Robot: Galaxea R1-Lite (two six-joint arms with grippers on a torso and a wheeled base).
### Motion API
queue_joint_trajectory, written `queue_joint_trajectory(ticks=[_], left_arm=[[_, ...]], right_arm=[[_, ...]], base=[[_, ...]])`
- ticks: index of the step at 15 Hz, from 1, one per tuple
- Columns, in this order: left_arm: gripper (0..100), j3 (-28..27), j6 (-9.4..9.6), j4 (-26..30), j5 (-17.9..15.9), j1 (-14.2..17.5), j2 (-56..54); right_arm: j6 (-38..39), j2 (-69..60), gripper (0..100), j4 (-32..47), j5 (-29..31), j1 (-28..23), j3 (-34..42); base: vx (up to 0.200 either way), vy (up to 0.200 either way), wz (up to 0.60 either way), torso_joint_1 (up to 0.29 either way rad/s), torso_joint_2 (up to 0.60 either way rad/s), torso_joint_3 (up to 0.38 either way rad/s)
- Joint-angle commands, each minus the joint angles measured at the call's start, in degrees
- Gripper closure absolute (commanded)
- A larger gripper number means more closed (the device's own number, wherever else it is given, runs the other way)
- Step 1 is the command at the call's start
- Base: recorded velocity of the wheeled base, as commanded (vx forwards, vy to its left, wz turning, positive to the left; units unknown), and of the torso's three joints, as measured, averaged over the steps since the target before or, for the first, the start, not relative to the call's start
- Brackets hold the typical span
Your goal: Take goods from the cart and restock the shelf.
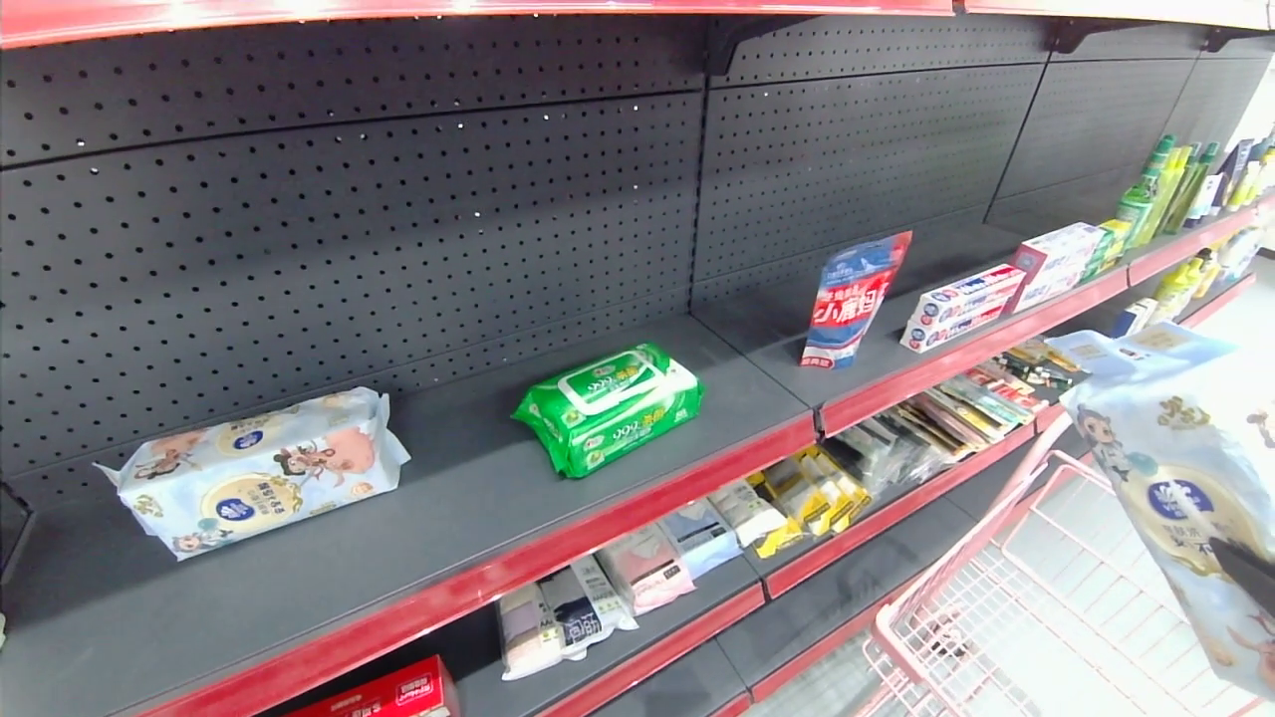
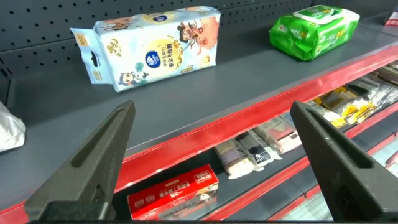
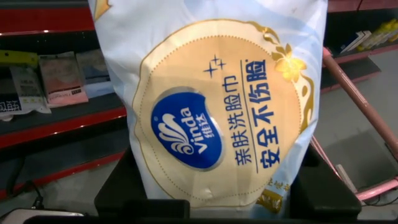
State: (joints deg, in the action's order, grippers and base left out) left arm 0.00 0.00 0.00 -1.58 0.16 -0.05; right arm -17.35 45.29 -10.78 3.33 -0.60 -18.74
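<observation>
Two packs lie on the shelf [image 1: 468, 498]: a shelved tissue pack [image 1: 254, 468] and green wipes [image 1: 608, 403], well apart. By the pink cart [image 1: 986, 617], the right gripper [image 3: 214, 196] is clamped on a matching held tissue pack [image 1: 1175, 478]. The left gripper [image 2: 211, 168] hangs before the shelf, fingers apart. The sound move looks to be lifting the held pack clear of the red lip and laying it flat in the gap.

A long black shelf [image 1: 478, 498] with red front edges lines the aisle, backed by dark perforated panels [image 1: 398, 219]. Grey floor [image 3: 360, 124] lies below, and glare brightens the top strip [image 1: 448, 8].
</observation>
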Motion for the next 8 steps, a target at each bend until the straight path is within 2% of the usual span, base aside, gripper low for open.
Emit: queue_joint_trajectory(ticks=[1,5,8], left_arm=[[0,0.0,0.09,0.0,0.0,0.0,0.0],[0,0.0,0.09,0.0,0.0,0.0,0.0],[0,0.0,0.09,0.0,0.0,0.0,0.0]], right_arm=[[-0.3,0.2,100,-0.2,0.1,-0.1,0.0],[-0.9,0.2,100,-0.3,0.2,-0.2,0.1],[-1.5,0.2,100,-0.3,0.1,-0.1,0.5]], base=[[0.000,0.000,0.00,0.000,0.00,0.000],[0.000,0.000,0.00,0.000,0.00,0.000],[0.000,0.000,0.60,0.002,0.00,0.002]])
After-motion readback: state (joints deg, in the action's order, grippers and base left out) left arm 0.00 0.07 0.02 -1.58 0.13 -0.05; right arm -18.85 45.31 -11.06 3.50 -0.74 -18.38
